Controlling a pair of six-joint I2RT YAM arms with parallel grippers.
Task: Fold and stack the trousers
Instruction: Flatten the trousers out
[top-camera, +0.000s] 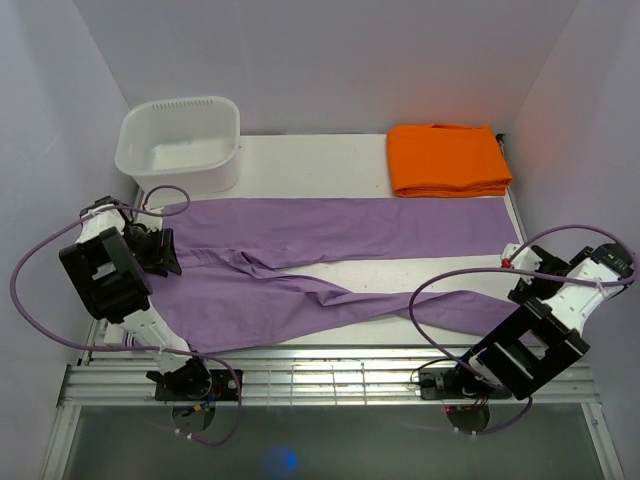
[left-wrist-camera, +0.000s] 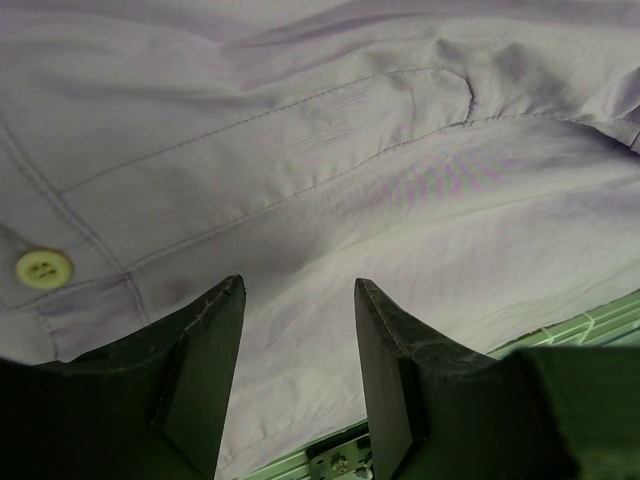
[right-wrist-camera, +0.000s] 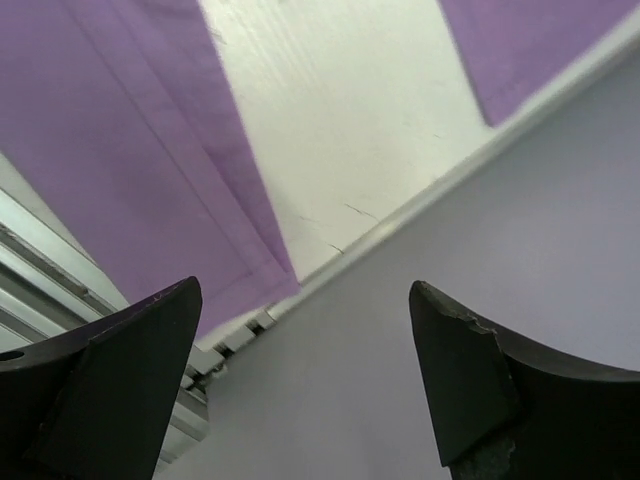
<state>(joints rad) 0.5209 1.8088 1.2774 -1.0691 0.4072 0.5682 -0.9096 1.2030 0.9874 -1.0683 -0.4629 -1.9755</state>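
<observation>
Left hand (left-wrist-camera: 300, 288) fingers apart over trousers (top-camera: 330, 232) waist, right hand (right-wrist-camera: 305, 288) wide apart, white tub (top-camera: 178, 172) just beyond waist

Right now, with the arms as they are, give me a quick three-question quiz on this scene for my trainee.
1. True or false: the tub is empty.
2. The left gripper is over which part of the trousers? A waist, B knee, C hem.
3. Fill in: the right gripper, like the left, is ___.
Key: 1 true; 2 A; 3 open.
</observation>
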